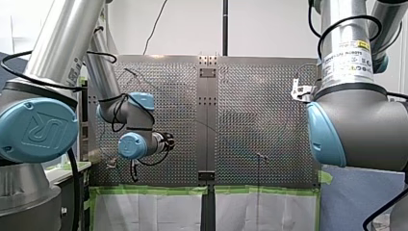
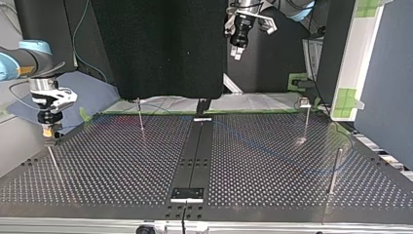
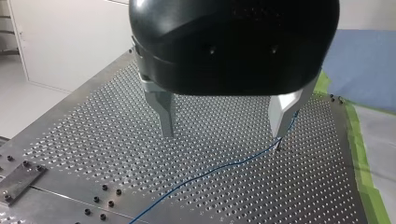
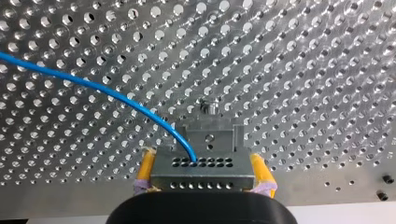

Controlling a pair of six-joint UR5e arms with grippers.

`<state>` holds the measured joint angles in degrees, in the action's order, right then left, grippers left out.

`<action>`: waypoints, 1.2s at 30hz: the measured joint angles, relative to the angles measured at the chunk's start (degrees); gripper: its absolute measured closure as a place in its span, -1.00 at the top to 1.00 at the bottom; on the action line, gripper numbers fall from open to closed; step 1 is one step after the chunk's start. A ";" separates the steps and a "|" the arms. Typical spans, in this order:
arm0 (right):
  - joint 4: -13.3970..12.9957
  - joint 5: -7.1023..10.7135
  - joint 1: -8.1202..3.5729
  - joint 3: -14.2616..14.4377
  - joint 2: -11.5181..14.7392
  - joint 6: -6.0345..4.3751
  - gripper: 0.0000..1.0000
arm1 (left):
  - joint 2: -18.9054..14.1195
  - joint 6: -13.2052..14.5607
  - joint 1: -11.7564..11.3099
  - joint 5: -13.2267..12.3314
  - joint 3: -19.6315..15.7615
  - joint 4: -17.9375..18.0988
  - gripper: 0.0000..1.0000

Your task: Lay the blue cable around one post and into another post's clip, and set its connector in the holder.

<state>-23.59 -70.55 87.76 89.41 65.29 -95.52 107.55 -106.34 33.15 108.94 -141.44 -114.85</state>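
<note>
- Perforated metal table (image 2: 122, 165) carries the work. A dark strip runs down its middle and thin upright posts stand on both halves.
- Right gripper (image 4: 201, 158) is closed on the connector (image 4: 201, 171), with its yellow pads (image 4: 145, 165) pressed against the block's two side faces. Judgement: the side grip leaves the cable face free and keeps the block square for seating.
- In the top view this gripper (image 2: 48, 130) hangs low over the table's left edge, well apart from the middle strip.
- Left gripper (image 3: 223, 133) is spread wide and grips nothing; its metal fingers (image 3: 164, 112) are bare. In the top view it hangs high over the far side (image 2: 237, 48). Judgement: it is held clear of the cable, ready to guide it.
- Cable (image 4: 93, 86) is thin, blue and slack. It leaves the connector's upper row of holes and curves away raised above the table.
- In the left wrist view the cable (image 3: 210, 170) runs under the open fingers and passes close by one fingertip. Contact cannot be told.
- Clip post (image 2: 305, 119) stands at the top view's far right, a plain post (image 2: 334, 168) stands nearer, and another (image 2: 140, 117) stands left of the middle. The cable is too faint there to tell whether it rounds any post or sits in the clip.
- Connector is a small grey metal block with two rows of holes, and it looks rigid.
- Holder cannot be picked out with certainty.
</note>
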 joint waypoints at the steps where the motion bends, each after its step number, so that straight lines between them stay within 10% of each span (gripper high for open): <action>1: -0.12 0.16 -0.14 -0.04 -0.05 -0.11 -1.00 | 0.00 0.00 0.00 0.00 -0.01 -0.04 1.00; 36: -0.02 5.73 -1.78 -5.90 -4.34 -0.73 -1.00 | 0.03 0.18 -0.01 0.35 0.72 -1.09 1.00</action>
<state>-23.61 -64.82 85.98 83.51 60.95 -96.25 107.58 -106.17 33.15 109.29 -140.72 -115.94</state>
